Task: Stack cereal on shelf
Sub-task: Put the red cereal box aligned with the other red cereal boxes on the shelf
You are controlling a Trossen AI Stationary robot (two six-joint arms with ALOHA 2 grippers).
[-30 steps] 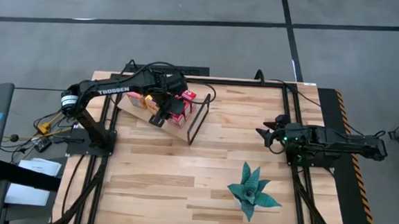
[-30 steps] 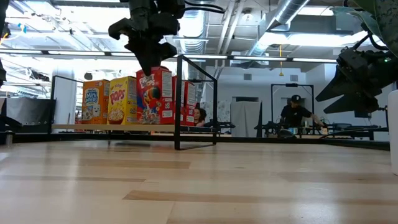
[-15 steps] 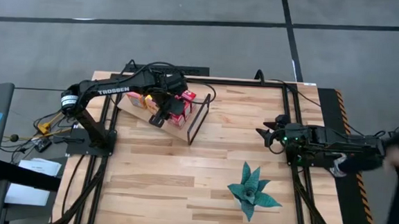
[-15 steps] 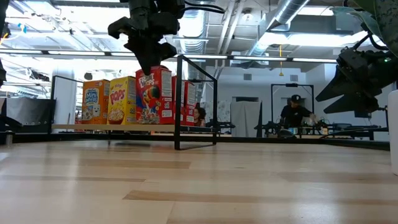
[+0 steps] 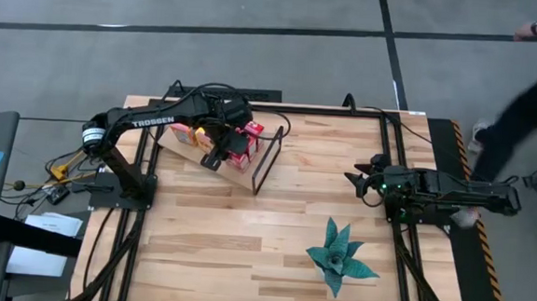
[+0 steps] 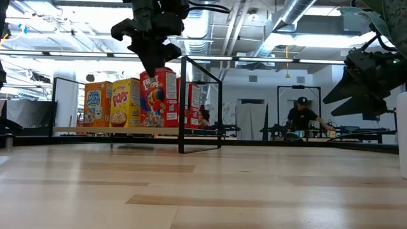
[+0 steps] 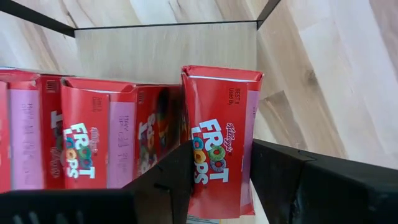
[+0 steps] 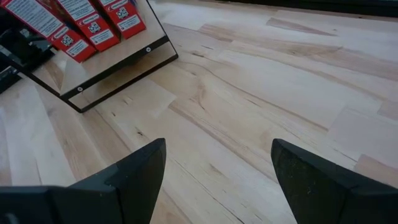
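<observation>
One camera looks straight down on the light slatted wooden tabletop; another sits level with it. Each wrist camera looks past its own fingers, closely. All four share the small red cardboard cereal boxes.

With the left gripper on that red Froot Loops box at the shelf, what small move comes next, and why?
Probably open the left gripper and lift clear: its fingers clasp the red Froot Loops box, which already appears upright on the shelf beside its neighbours.
</observation>
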